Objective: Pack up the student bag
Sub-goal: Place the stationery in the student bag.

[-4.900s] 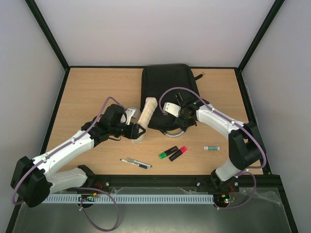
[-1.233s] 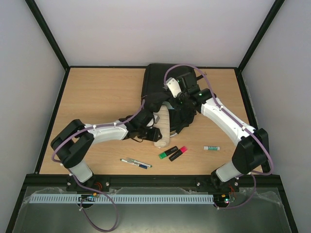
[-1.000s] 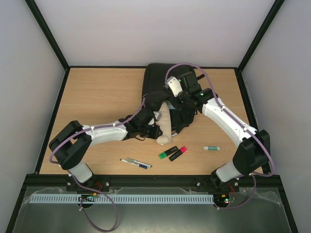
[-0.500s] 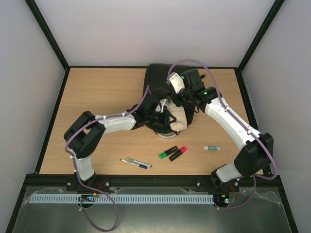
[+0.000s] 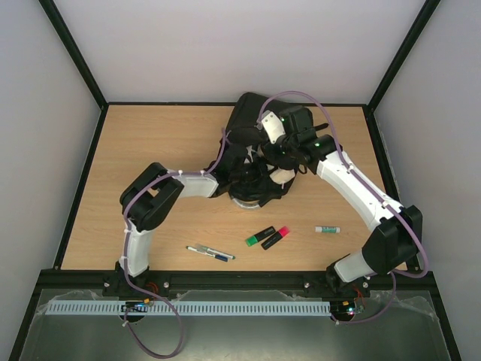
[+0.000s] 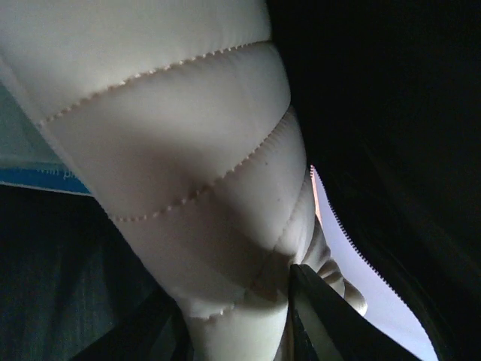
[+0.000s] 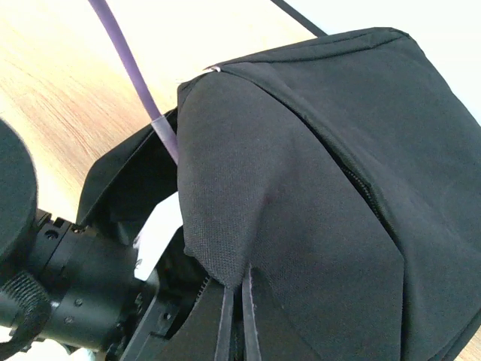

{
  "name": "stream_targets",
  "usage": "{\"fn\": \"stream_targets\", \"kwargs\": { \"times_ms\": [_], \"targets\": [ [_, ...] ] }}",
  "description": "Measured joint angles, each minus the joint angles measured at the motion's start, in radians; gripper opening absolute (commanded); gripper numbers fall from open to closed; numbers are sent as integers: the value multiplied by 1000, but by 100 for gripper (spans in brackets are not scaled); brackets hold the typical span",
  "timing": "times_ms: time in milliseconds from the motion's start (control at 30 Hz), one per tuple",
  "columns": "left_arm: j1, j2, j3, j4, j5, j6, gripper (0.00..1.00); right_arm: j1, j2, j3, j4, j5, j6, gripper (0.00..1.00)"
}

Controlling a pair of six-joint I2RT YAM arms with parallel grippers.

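- Bag (image 5: 246,113) lies at the middle of the desk's (image 5: 150,150) far edge, with its near side lifted open.
- Your right gripper (image 7: 236,301) is clamped on a fold of the bag's black fabric. In the right wrist view the thin fingers meet with the cloth pinched between them, and the flap stands raised off the desk.
- Your left gripper (image 6: 240,323) reaches into the opening under that flap. Its dark fingers sit on either side of the end of a cream quilted pouch (image 6: 173,135), gripping it.
- The pouch is mostly inside the bag. The left wrist view shows dark lining around it and a line of zip teeth (image 6: 353,248) to one side with light beyond. From above you see only a cream patch at the bag's mouth, beneath the right wrist.
- A purple cable (image 7: 131,68) crosses the opening in the right wrist view.
- Toward the near edge, a green highlighter (image 5: 258,237) and a pink highlighter (image 5: 276,236) lie side by side.
- A pen (image 5: 210,253) lies to their left, closer to the near edge.
- A small white tube (image 5: 327,229) lies to their right, apart from them.
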Motion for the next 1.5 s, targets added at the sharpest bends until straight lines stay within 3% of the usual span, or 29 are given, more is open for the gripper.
{"fn": "stream_targets", "kwargs": {
  "times_ms": [233, 467, 667, 833, 967, 1300, 1400, 1500],
  "targets": [
    [7, -39, -56, -5, -17, -20, 61, 0, 0, -22, 10, 16, -3, 1],
    [18, -258, -204, -141, -63, 26, 71, -13, -3, -57, 33, 20, -1, 1],
    [21, -468, -253, -326, -133, 173, 69, -34, -32, -97, 38, 14, -5, 1],
    [8, -640, -263, -497, -262, 468, 69, -40, -69, -142, 40, 15, -43, 1],
    [-3, -716, -263, -539, -354, 670, 68, -47, -113, -201, 42, 3, -93, 1],
    [-2, -484, -213, -524, -263, 1006, 66, -59, -178, -263, 18, -58, -216, 1],
    [-2, -452, -199, -517, -232, 1056, 58, -60, -183, -270, 6, -66, -241, 1],
    [-2, -396, -131, -514, -228, 1092, 43, -60, -190, -282, 5, -69, -258, 1]
  ]
}}
